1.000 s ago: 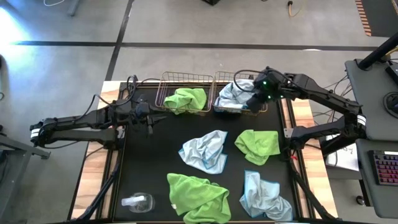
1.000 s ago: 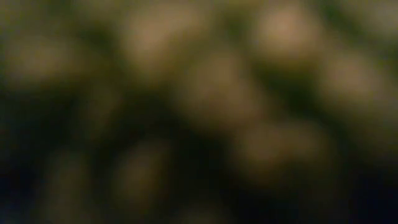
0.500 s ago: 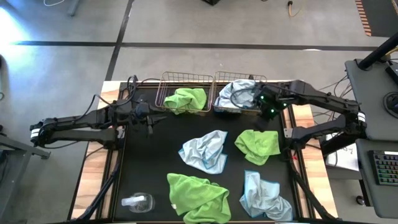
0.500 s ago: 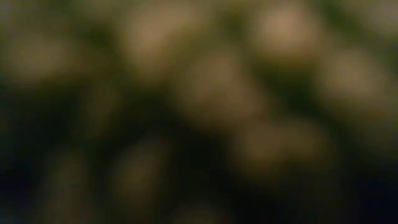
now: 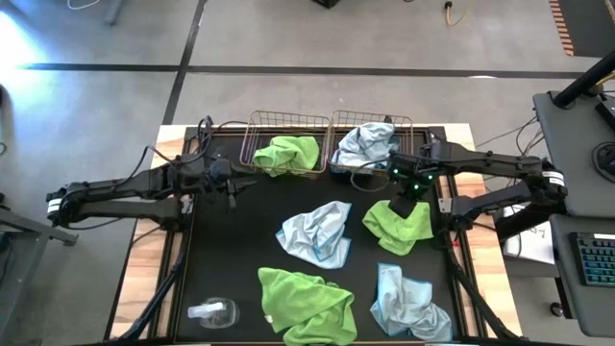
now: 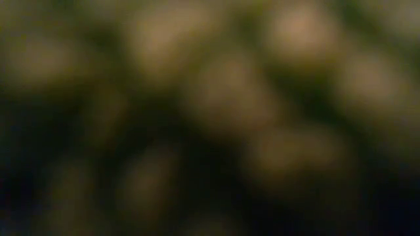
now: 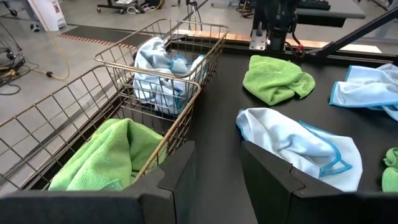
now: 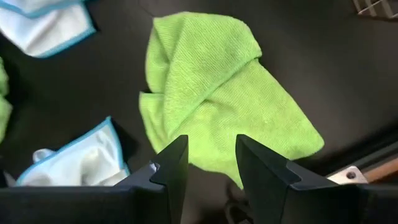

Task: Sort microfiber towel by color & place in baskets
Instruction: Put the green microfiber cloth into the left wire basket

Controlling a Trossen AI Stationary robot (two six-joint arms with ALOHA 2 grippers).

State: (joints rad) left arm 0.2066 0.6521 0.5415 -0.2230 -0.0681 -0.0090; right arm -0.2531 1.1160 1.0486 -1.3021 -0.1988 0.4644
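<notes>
Black table (image 5: 240,250), right end effector (image 5: 403,209) open above green towel (image 5: 399,226)

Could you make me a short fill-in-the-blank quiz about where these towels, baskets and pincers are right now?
1. The left basket holds a towel coloured ____.
2. The right basket holds a towel coloured ____.
3. The right pincer hangs open over a ____ towel lying on the black mat.
4. Outside the baskets, ____ towels lie on the mat.

Missing words: green; blue; green; four
</notes>
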